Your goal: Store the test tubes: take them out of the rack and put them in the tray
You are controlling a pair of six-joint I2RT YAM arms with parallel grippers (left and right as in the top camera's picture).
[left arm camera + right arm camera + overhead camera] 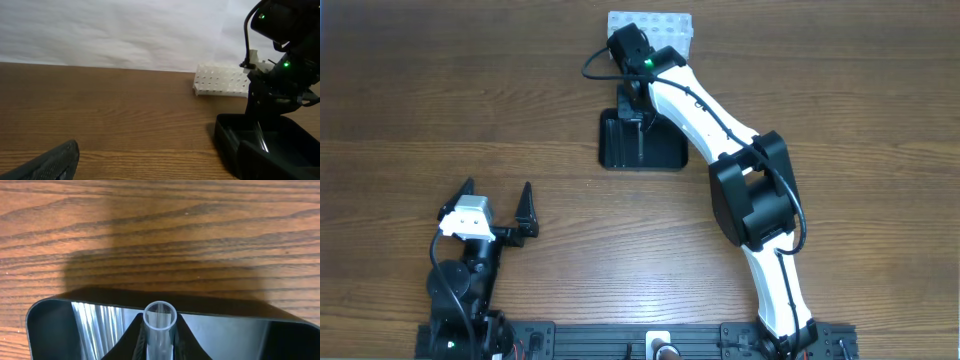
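White-shelled right arm stretches from its base up and across the wooden table point(840, 90), elbow bent, wrist tipped down so that the right gripper point(160, 347) hangs right above the black tray point(240, 330). And it's got one: a clear test tube point(160, 332) is pinched between the two dark fingers, its open mouth pointing back towards the wrist camera and its body running down between the fingers into the tray. From the left wrist view you catch a slanted glint of glass inside the tray's wall, under the right arm's gripper; whether the tube's lower end touches the tray floor, I can't tell. Glassy streaks show along one side of the tray's inside, too smeared to say what they are. The white rack point(660, 25) stands just beyond the tray, at the far edge of the table, close behind the working wrist. Over on the other side, the left arm sits folded near its base, well apart from tray and rack, the left gripper point(498, 192) spread wide with nothing between its fingers.
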